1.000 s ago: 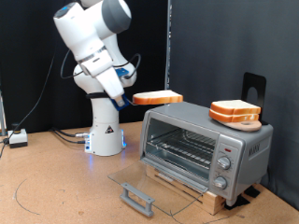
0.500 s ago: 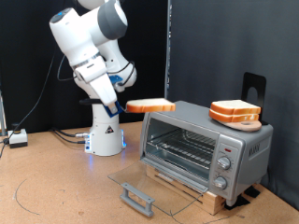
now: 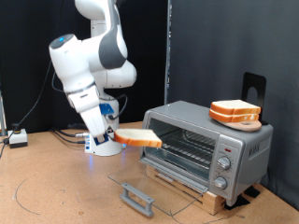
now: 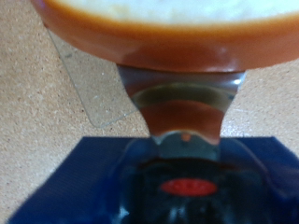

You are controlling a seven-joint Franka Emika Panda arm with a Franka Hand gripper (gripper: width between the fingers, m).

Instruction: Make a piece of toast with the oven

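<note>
- My jaws hold a spatula with the piece of toast (image 3: pixel 140 138) on its blade; in the wrist view the orange-brown crust (image 4: pixel 159 42) sits on the metal blade, beyond my fingers (image 4: pixel 182 107), so I have it firmly.
- The slice hangs in the air just beside the oven (image 3: pixel 206 145), at the mouth of its open front and about level with the wire rack (image 3: pixel 187 145), well above the counter (image 3: pixel 56 187).
- The oven's glass door (image 3: pixel 149 182) lies folded down flat, its grey bar handle (image 3: pixel 137 197) at the outer end.
- To do this well, I judge the slice should stay level and line up with the rack, clear of the door and the top of the opening.
- The slice is flat and roughly square, pale tan on its face with a darker rim.
- More slices (image 3: pixel 234 112) rest stacked on the oven's top.
</note>
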